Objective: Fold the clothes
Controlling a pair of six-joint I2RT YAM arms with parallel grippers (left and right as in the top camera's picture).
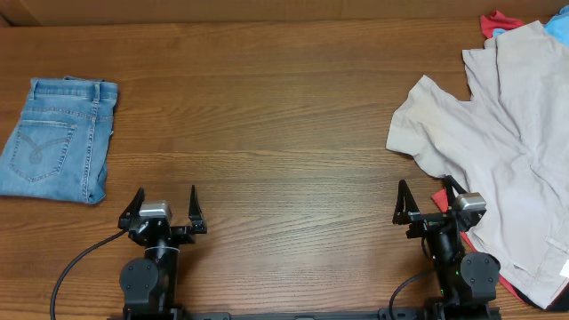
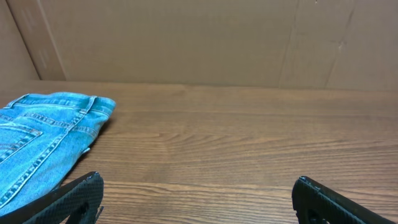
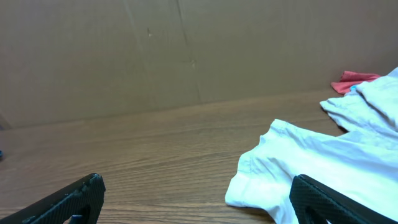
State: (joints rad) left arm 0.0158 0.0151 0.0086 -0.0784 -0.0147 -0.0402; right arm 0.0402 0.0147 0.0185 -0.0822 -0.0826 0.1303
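The large light beige shorts lie spread and rumpled over the right side of the table; they also show pale in the right wrist view. Red cloth peeks out at the far right corner and under the beige cloth near the front. Folded denim-blue shorts lie at the far left, also in the left wrist view. My left gripper is open and empty at the front left. My right gripper is open and empty, its right finger at the edge of the beige shorts.
A cardboard wall stands along the back of the wooden table. A light-blue scrap shows at the top right corner.
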